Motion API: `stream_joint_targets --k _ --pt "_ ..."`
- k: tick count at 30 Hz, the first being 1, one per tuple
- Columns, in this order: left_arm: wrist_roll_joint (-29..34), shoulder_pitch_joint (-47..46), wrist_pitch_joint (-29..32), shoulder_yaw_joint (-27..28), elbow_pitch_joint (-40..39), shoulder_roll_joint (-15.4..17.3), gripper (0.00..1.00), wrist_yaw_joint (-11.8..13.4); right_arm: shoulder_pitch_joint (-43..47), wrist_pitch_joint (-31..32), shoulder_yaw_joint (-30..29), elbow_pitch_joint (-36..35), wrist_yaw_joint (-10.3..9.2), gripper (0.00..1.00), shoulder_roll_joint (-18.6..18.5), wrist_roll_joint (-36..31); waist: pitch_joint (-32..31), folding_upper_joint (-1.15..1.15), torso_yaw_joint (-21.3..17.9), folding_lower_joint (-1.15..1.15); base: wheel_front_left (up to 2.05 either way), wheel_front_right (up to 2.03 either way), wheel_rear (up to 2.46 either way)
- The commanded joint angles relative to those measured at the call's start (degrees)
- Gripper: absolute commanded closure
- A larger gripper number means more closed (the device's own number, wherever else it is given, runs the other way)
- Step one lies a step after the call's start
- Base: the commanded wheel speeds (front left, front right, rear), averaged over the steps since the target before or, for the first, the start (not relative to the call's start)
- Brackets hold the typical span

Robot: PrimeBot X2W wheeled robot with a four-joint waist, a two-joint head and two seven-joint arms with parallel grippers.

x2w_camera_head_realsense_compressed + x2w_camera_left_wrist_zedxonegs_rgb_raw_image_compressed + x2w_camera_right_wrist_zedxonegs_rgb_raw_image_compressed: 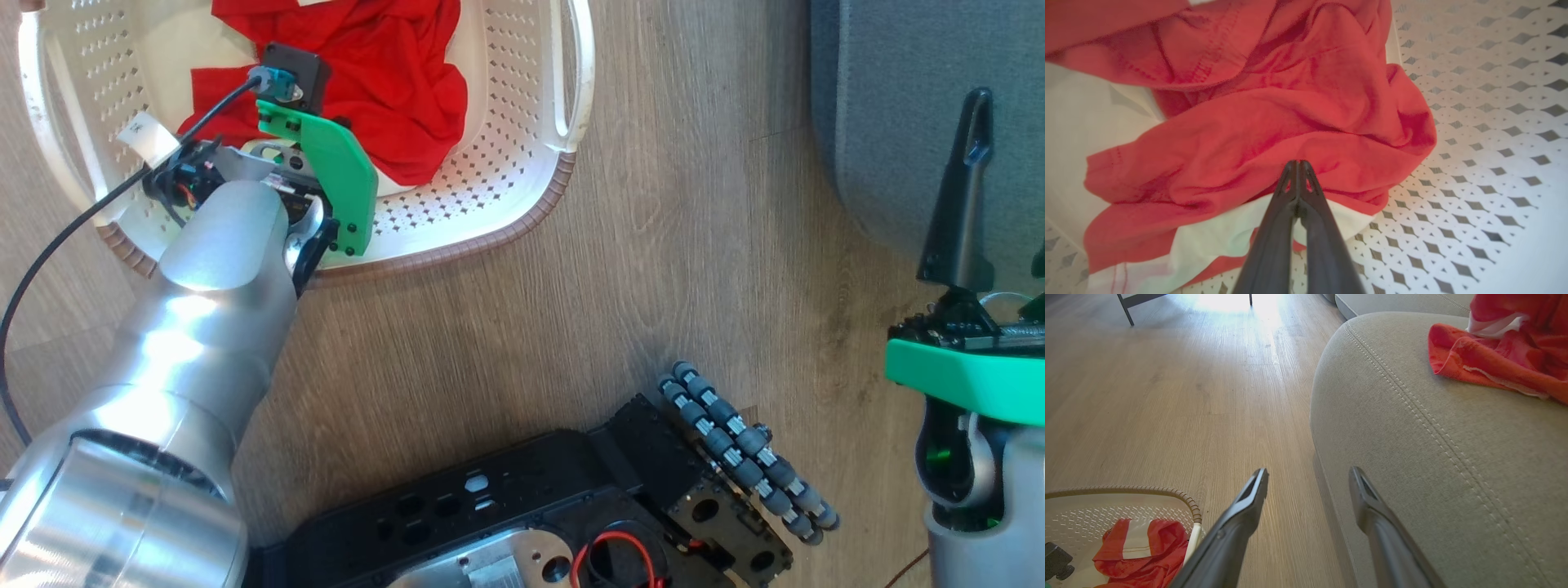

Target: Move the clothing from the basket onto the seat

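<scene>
Wooden floor (694,245) (pale planks), basket (506,204) standing on it, seat (898,98) alongside

The basket (490,180) and clothing (392,82) were cut off by the top edge, the seat (882,122) by the right.

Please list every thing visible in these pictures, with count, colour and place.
floor: one, brown wood-look, under everything
basket: one, cream-white, brown rim, on floor
seat: one, grey, right of basket
clothing in basket: one crumpled heap, red and white, inside basket
clothing on seat: one heap, red and white, on seat
furniture legs: two, dark, far across floor
robot base: one, black, on floor
roller wheel: one, grey, on base corner
left gripper: one, dark, jaws shut above clothing in basket
right gripper: one, dark, jaws open, by seat edge
</scene>
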Motion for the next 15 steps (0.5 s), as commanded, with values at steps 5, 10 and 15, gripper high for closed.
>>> stream_joint_targets --k 5,10,15 --pt "-1.4 1.8 -0.8 -0.5 -1.6 -0.1 1.0 -0.1 3.7 -0.3 0.9 -1.6 0.4 0.0 -0.4 0.0 0.0 0.0 -0.1 0.0 0.0 0.0 0.0" --pt "-2.7 1.3 -2.2 -0.9 -2.3 -0.1 1.0 -0.2 3.4 -0.3 0.9 -1.5 0.4 0.0 -0.4 0.1 0.0 0.0 0.0 0.0 0.0 0.0 0.0" --pt "-4.2 0.7 -4.2 -1.2 -3.3 -0.1 1.0 -0.2 3.0 -0.3 1.0 -1.2 0.4 0.0 -0.4 0.1 0.0 0.0 0.0 0.0 0.0 0.0 0.0"
